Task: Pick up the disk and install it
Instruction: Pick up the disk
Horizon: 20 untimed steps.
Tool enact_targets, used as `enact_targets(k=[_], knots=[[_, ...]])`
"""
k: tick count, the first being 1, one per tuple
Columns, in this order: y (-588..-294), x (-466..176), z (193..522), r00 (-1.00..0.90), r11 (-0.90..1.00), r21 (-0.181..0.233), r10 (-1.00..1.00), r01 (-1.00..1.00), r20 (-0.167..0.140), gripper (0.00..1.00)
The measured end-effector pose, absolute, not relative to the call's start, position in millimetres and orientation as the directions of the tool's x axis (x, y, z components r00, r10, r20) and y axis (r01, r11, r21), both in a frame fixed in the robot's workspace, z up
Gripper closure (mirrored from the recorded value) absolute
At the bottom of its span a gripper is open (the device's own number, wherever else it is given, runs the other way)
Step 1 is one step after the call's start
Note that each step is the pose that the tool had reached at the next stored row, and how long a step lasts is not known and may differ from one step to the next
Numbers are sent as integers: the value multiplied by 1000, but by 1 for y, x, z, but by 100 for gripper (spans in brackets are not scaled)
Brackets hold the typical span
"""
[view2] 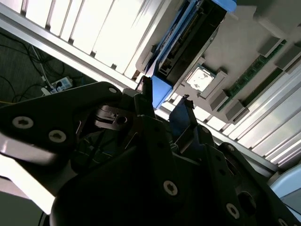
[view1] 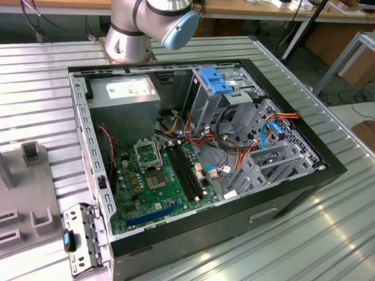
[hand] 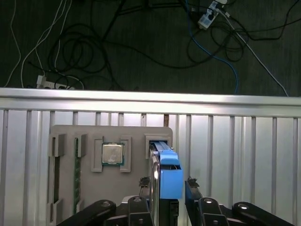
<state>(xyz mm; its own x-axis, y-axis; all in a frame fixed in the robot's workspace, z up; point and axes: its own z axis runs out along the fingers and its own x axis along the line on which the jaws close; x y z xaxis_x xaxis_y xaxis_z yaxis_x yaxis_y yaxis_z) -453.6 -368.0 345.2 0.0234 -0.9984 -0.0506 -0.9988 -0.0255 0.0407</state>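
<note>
**Entry: disk, upright in holder, grasp under way**

The grey holder (hand: 89, 188) is resting on the slatted bench (hand: 235, 155), carrying a processor chip (hand: 113, 154). The disk (hand: 171, 176) is standing on edge in its slot. The pincer (hand: 165, 181) is straddling it, fingers spread; contact is unclear. Judged best practice: centring on the flat faces and closing squarely, avoiding tilting.

The hand (view2: 167, 89) straddles the blue-edged disk (view2: 190, 40), which stands on edge in a grey tray (view2: 244, 42).
</note>
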Motion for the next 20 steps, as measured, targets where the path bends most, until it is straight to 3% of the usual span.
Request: enact_targets(k=[10,11,20], knots=[[-368,-454,341,23,-25,41,-998,-999,-50,56],[-368,-454,341,23,-25,41,-998,-999,-50,50],[-368,-454,326,51,-53,40,-997,-998,-51,50]])
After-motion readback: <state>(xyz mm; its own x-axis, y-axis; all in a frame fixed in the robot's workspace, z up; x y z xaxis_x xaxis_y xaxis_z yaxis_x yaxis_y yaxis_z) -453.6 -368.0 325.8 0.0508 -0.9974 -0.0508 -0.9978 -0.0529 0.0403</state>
